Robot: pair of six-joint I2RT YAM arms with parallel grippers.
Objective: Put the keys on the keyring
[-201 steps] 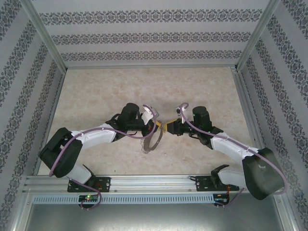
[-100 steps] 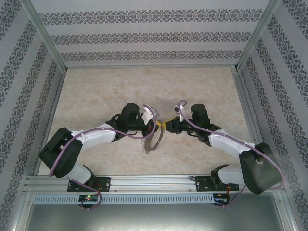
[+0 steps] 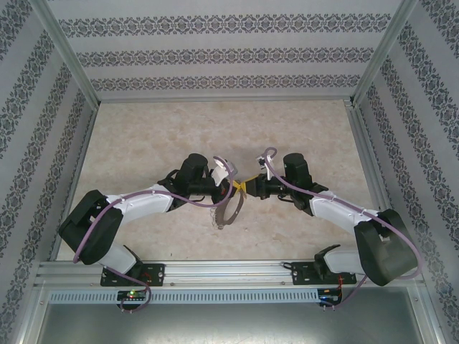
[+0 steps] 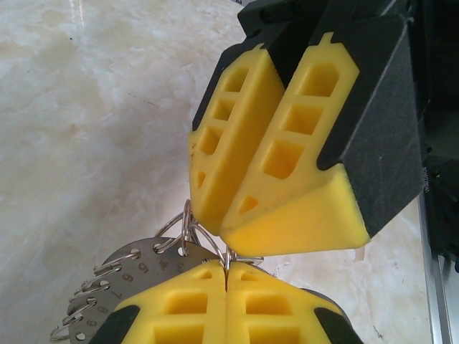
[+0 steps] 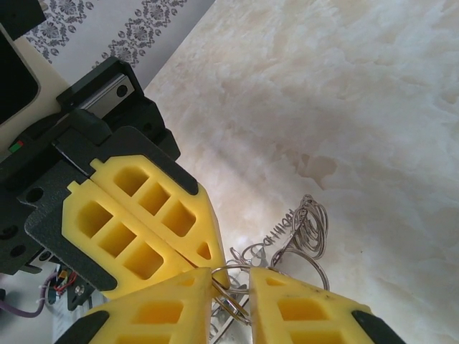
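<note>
My left gripper (image 3: pixel 231 188) and right gripper (image 3: pixel 249 188) meet tip to tip at mid table. The keyring (image 3: pixel 228 209), a grey hoop, hangs below the left one. In the left wrist view its grey numbered rim (image 4: pixel 136 266) carries small wire rings (image 4: pixel 183 229), and my left gripper (image 4: pixel 226 276) is shut on a thin wire of it. The right fingers (image 4: pixel 287 143) come in from the side. In the right wrist view my right gripper (image 5: pixel 232 283) is closed to a narrow gap with a small wire ring (image 5: pixel 247 301) between the fingers, not yet pinched. The yellow-gold key is hidden.
A bunch of loose wire rings (image 5: pixel 308 226) dangles over the pale marble tabletop (image 3: pixel 179 136). Patterned walls (image 3: pixel 229 54) enclose the table. An aluminium rail (image 3: pixel 229 271) runs along the near edge by the arm bases.
The right gripper has edged left, closing in on the left gripper's tips. The left arm and the hoop have stayed put.
</note>
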